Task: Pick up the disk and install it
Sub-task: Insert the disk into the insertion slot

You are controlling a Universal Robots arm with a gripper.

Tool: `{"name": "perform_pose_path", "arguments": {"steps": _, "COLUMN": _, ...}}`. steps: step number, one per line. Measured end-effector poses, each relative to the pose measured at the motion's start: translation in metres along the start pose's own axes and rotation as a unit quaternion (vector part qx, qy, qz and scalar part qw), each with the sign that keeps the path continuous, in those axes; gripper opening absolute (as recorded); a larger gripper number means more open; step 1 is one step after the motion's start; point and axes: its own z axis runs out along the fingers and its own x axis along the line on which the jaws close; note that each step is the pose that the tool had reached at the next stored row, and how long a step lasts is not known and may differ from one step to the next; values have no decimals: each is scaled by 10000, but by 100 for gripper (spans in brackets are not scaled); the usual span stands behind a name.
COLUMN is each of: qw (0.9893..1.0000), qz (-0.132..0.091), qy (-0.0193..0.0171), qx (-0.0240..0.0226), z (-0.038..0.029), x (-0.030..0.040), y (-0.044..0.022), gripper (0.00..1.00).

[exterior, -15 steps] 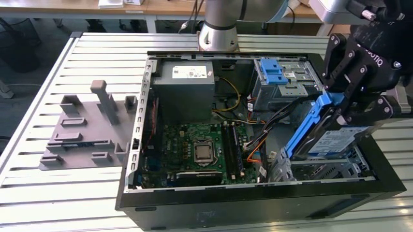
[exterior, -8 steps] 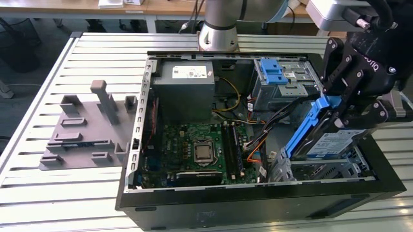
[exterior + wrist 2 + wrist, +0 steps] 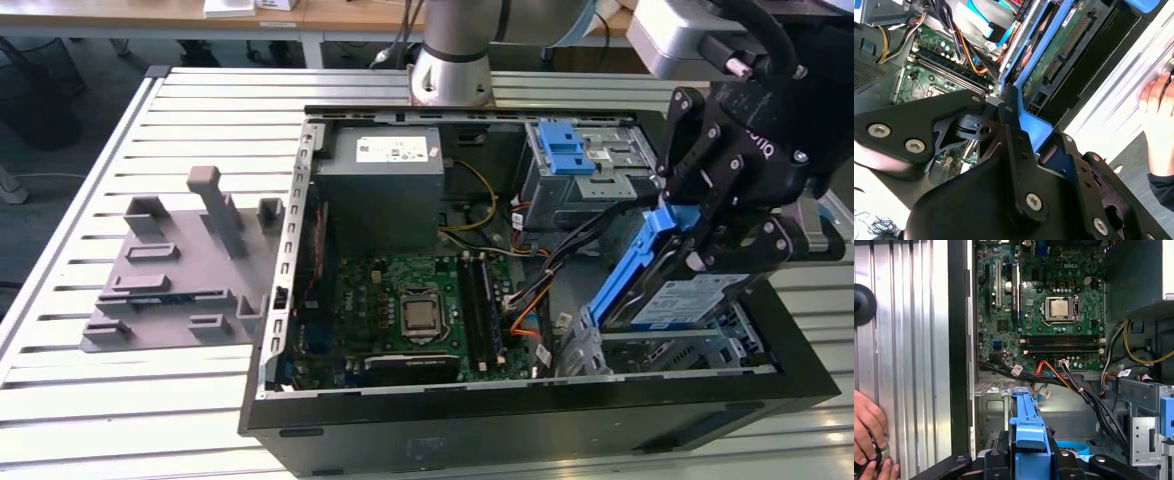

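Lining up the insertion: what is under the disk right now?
Under the tilted disk, held in the gripper, a grey metal cage stands in a corner of the case. The disk hides most of the cage's inside.

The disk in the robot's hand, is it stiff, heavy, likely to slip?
Probably stiff: the disk hangs tilted in the hand without sagging. Likely heavy for its size, being metal. It might pivot, since the hand seems to pinch only its blue plastic rail.
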Motion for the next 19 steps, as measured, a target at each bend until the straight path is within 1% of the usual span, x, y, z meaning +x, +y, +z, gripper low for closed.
{"name": "perform_pose_path", "arguments": {"steps": 19, "qw": 10000, "qz": 1, "qy": 0, "qx": 0, "z": 140, "x": 7, "y": 1, "gripper": 36}}
